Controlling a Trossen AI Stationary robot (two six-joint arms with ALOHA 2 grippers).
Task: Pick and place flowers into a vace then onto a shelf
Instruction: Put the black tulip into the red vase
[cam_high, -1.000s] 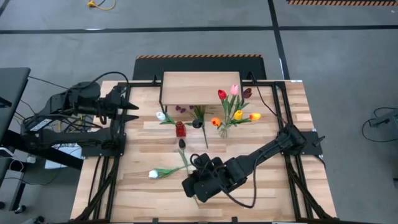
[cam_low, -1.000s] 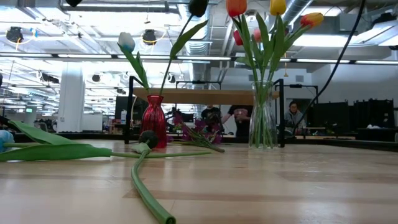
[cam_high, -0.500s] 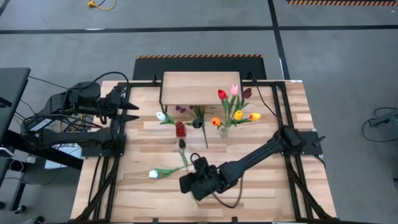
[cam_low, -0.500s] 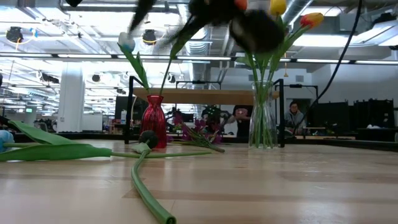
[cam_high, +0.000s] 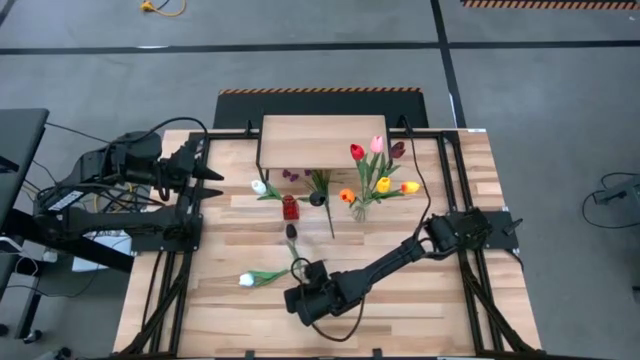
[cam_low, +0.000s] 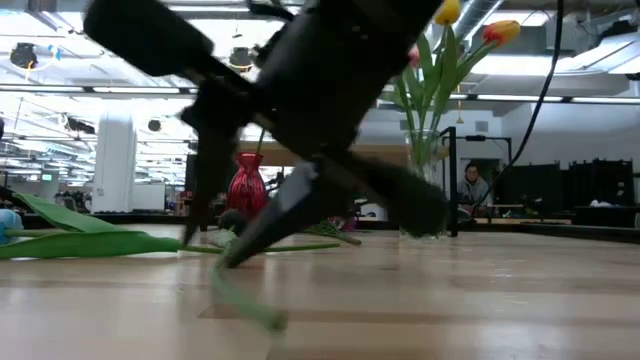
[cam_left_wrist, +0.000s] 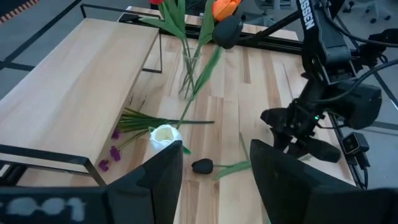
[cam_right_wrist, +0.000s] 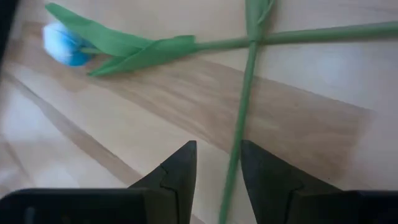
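The black-headed tulip (cam_high: 296, 250) lies flat on the tabletop (cam_high: 440, 300) at about 6 o'clock from the red vase (cam_high: 290, 207), its stem (cam_right_wrist: 239, 124) running toward the near edge and crossing the stem of the white tulip (cam_high: 246, 280), which points out to 9 o'clock. Because the stem lies loose and low, I bring my right gripper (cam_high: 303, 300) down steeply over its lower end. My two fingers are slightly apart and straddle the stem without closing on it, so I hold nothing yet. Beyond, at 12 o'clock, the glass vase (cam_high: 359, 209) already carries several tulips just in front of the shelf (cam_high: 322, 141), and the purple sprig (cam_high: 293, 175) lies by the shelf legs. My left gripper (cam_high: 212, 172) waits, fingers parted, at the 9 o'clock edge.
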